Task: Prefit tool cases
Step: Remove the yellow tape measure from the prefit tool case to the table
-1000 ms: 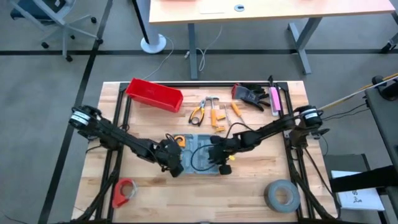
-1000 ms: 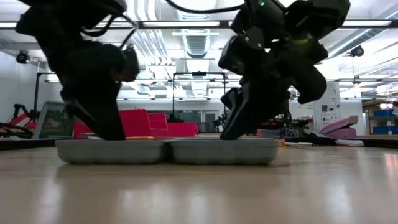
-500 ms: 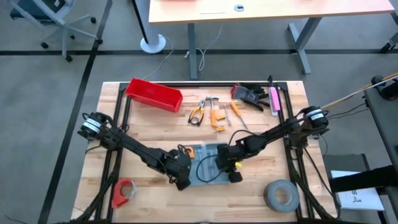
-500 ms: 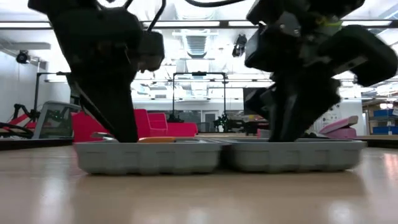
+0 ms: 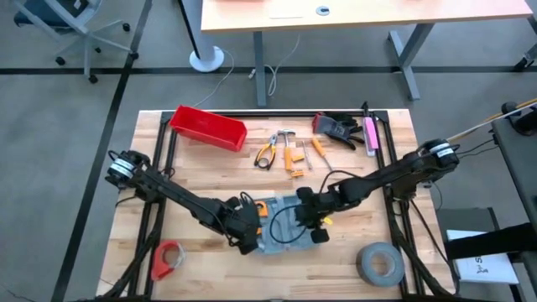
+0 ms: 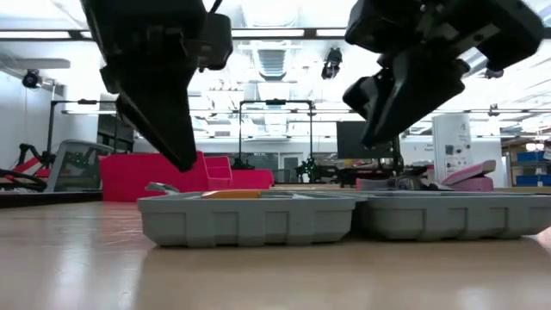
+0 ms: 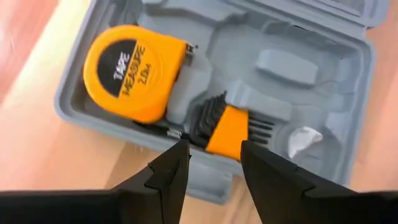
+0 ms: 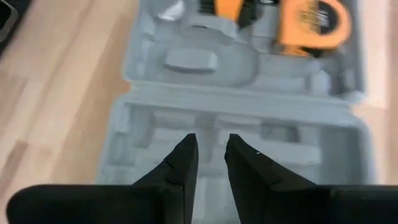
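Wooden tabletop [image 5: 210, 168], pale planks, is sitting in a big workshop w/ grey floor; ceiling strip lights and red bins are showing far behind in the low view. Landmark: tool case [image 5: 281, 222], grey-blue, lying open flat near the table's middle, a bit toward the front edge, both halves facing up.

Inside the case, an orange tape measure [image 7: 137, 71] is sitting in its recess at one end, w/ a set of hex keys in an orange holder [image 7: 227, 127] just beside it. Other recesses are showing bare grey plastic.

Left gripper [image 5: 248, 237] is hovering above the case's left end, fingers [image 7: 168, 171] partly apart, gripping nothing; tape measure and hex keys are lying below it. In the low view it's hanging clear above the case [image 6: 258, 215], not touching.

Right gripper [image 5: 317, 228] is hovering over the case's right half, fingers [image 8: 180, 165] standing only a narrow gap apart, nothing between them. It's also raised off the case.

Behind the case, loose tools: pliers w/ yellow handles [image 5: 267, 151], small orange-handled bits [image 5: 294, 158], screwdriver [image 5: 320, 149]. Farther back-right of the case: black glove [image 5: 337, 128] and pink-and-black tool [image 5: 370, 134]. Back-left of the case: red bin [image 5: 208, 127], lying at an angle. Front-right of the case: grey tape roll [image 5: 380, 263]. Front-left of the case: small red tape dispenser [image 5: 168, 258], near the table's edge.
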You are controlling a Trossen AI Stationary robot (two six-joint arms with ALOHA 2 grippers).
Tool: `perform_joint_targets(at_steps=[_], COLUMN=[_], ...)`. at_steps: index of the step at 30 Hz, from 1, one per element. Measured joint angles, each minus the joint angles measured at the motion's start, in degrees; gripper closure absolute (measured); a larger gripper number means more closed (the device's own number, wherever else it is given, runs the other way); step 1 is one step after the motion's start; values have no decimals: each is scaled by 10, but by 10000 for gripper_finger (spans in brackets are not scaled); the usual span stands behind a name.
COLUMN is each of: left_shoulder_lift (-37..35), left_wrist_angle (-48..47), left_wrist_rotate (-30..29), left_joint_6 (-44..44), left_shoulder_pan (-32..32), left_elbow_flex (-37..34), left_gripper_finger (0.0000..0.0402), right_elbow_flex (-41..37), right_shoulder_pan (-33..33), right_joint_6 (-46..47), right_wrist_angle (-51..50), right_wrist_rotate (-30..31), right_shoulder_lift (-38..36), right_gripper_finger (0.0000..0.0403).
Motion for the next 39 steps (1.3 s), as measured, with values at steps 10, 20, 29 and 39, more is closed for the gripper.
perform_joint_targets(at_steps=[10, 20, 29, 39], left_shoulder_lift=[2, 2, 2, 32], left_wrist_angle=[2, 4, 0, -3], left_wrist_rotate=[-12, 61, 108, 111], left_joint_6=[124, 21, -104, -133], left_shoulder_pan=[42, 95, 116, 148], left_elbow_flex=[0, 6, 12, 29], left_gripper_finger=[200, 135, 112, 102], right_elbow_flex=[0, 0, 0, -1], right_shoulder_pan=[-13, -21, -24, -32], right_joint_6=[-20, -7, -31, -53], right_wrist_angle=[-10, -15, -17, -17], right_wrist_rotate=[23, 81, 129, 129], right_shoulder_lift=[2, 2, 2, 2], right_gripper_finger=[344, 344, 335, 353])
